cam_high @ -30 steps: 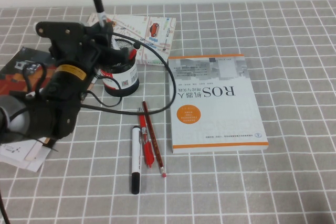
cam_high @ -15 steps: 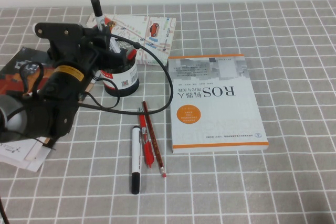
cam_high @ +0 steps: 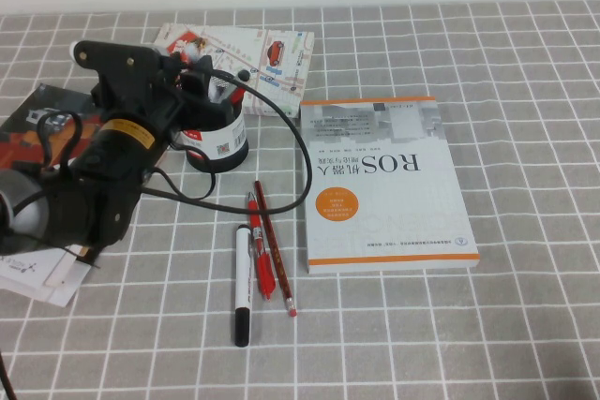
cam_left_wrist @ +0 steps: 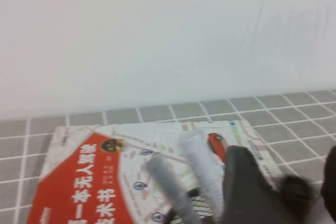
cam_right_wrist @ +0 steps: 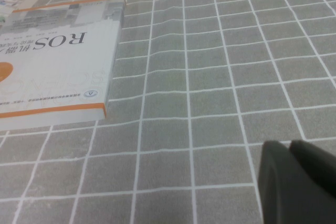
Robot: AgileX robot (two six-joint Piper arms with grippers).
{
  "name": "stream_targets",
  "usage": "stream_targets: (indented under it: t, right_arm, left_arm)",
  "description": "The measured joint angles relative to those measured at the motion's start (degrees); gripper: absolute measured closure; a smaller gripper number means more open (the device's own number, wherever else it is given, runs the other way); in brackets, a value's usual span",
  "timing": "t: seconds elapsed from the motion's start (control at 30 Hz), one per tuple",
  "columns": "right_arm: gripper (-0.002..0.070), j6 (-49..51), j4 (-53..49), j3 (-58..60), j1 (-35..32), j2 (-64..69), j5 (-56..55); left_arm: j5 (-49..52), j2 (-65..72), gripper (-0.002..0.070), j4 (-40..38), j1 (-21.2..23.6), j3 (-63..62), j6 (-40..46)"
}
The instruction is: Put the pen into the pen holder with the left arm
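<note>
The pen holder (cam_high: 217, 142), a black mesh cup with a red-and-white label, stands at the back left of the table. My left gripper (cam_high: 202, 81) hangs right over its mouth. In the left wrist view the left gripper (cam_left_wrist: 286, 157) has its dark fingers (cam_left_wrist: 247, 187) spread apart with a dark, round pen end between them. Another pen's grey barrel (cam_left_wrist: 168, 182) stands blurred beside them, over the mesh rim, next to a whitish cylinder (cam_left_wrist: 200, 165). In the high view the arm hides the pen. My right gripper (cam_right_wrist: 290, 148) is shut and empty, low over bare tablecloth.
A ROS book (cam_high: 384, 180) lies at the centre right. A white-barrelled marker (cam_high: 243, 283), a red pen (cam_high: 262, 250) and a pencil (cam_high: 274, 245) lie in front of the holder. A map booklet (cam_high: 267, 58) lies behind it, and magazines (cam_high: 28, 128) lie at the left edge.
The pen stood up above the left gripper with its black cap high. It has gone down out of sight behind the arm at the holder. The left arm shifted slightly.
</note>
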Motion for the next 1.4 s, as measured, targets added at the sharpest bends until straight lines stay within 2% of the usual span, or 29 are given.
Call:
stream_targets:
  t: [0.1,0.3,0.37,0.53,0.63,0.8,1.1,1.4]
  right_arm:
    - [0.0691,0.0,0.0,0.0,0.0,0.0,0.0]
    - [0.0691,0.0,0.0,0.0,0.0,0.0,0.0]
    - [0.0691,0.0,0.0,0.0,0.0,0.0,0.0]
    - [0.0691,0.0,0.0,0.0,0.0,0.0,0.0]
    - [0.0692,0.0,0.0,0.0,0.0,0.0,0.0]
    - [0.0691,0.0,0.0,0.0,0.0,0.0,0.0]
    - [0.0691,0.0,0.0,0.0,0.0,0.0,0.0]
    - [0.0691,0.0,0.0,0.0,0.0,0.0,0.0]
  left_arm:
    - [0.0,0.0,0.0364,-2.3,0.0,0.0,1.3]
    - [-0.3,-1.7,0.0356,-3.5,0.0,0.0,1.9]
    - [1.0,-3.6,0.0390,-3.5,0.0,0.0,1.9]
    - [11.3,-11.5,0.0608,-1.2,0.0,0.0,1.9]
    - [19.7,-16.7,0.0657,1.1,0.0,0.0,1.9]
    - [29.1,-25.8,0.0672,1.6,0.0,2.1,1.5]
    - [27.7,-47.3,0.0675,1.4,0.0,20.0,-0.1]
    - [29.4,-72.6,0.0675,1.4,0.0,36.6,-5.5]
